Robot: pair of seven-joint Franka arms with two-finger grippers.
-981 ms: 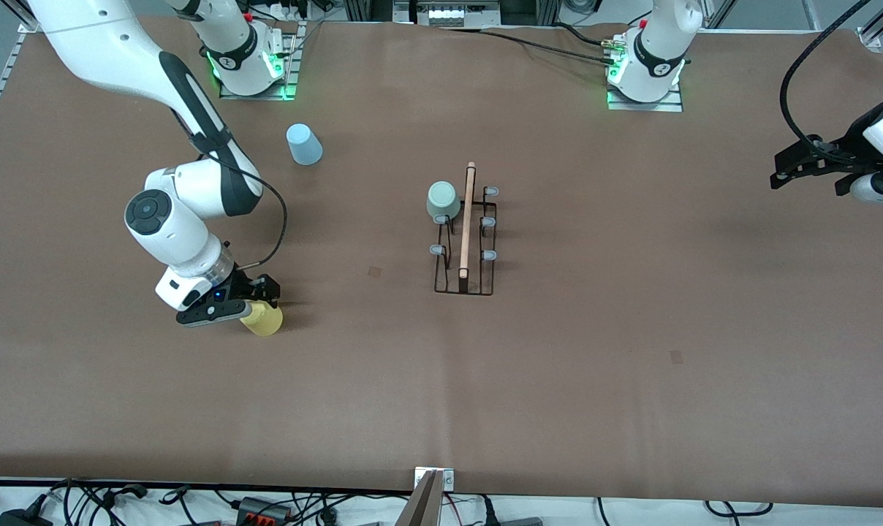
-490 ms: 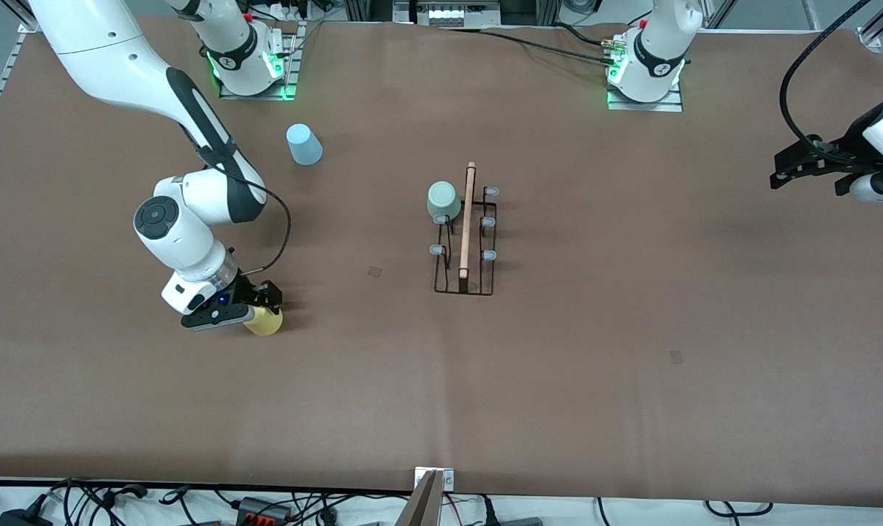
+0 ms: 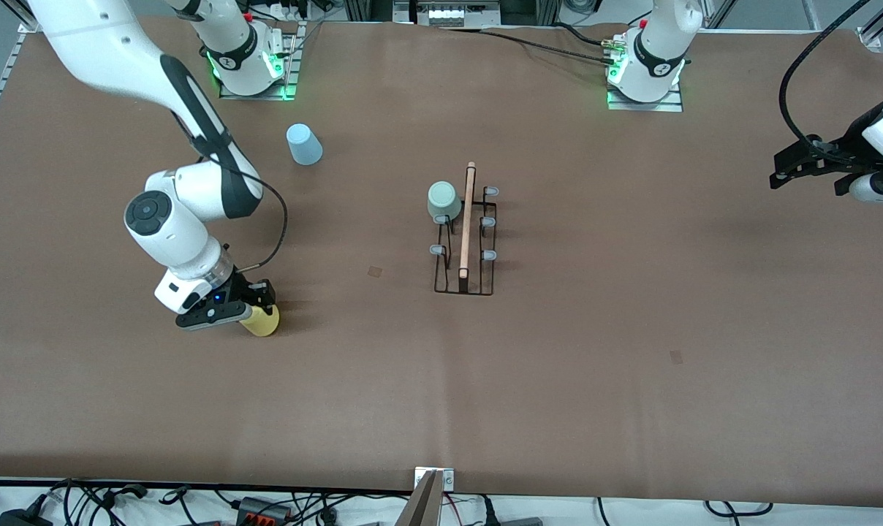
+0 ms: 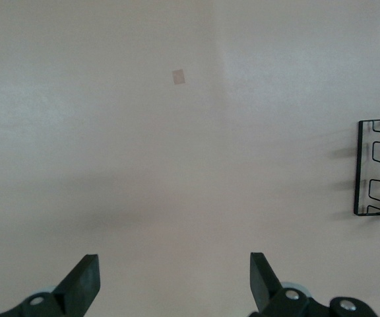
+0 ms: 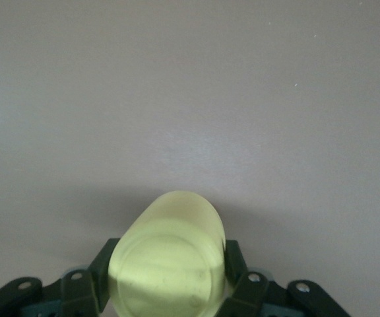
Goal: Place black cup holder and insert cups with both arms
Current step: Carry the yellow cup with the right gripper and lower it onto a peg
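Right end effector (image 3: 255,310) low at the table, toward the right arm's end, fingers (image 5: 243,290) pressed onto the sides of the yellow cup (image 3: 261,319). A second ago those fingers stood wide around the cup; now they have closed in on it, so the grasp looks made and a lift toward the rack should come next, judging by the task. In the right wrist view the cup's flat base faces the camera, so it appears upside down, plain pale yellow plastic, slightly tapered, pinched from both sides.

Black cup holder (image 3: 465,241) stands mid-table, thin black wire frame, light wooden rod along its top, pale grey tips on the prongs. Pale green cup (image 3: 443,201) already sits upturned on one prong at the end farther from the front camera; the other prongs are bare. Light blue cup (image 3: 304,144) stands upside down on the table (image 3: 631,351), farther from the camera than the yellow one, near the right arm's base, untouched.

Left end effector (image 4: 173,284) waits over the left arm's end of the table, fingers spread wide, nothing between them.
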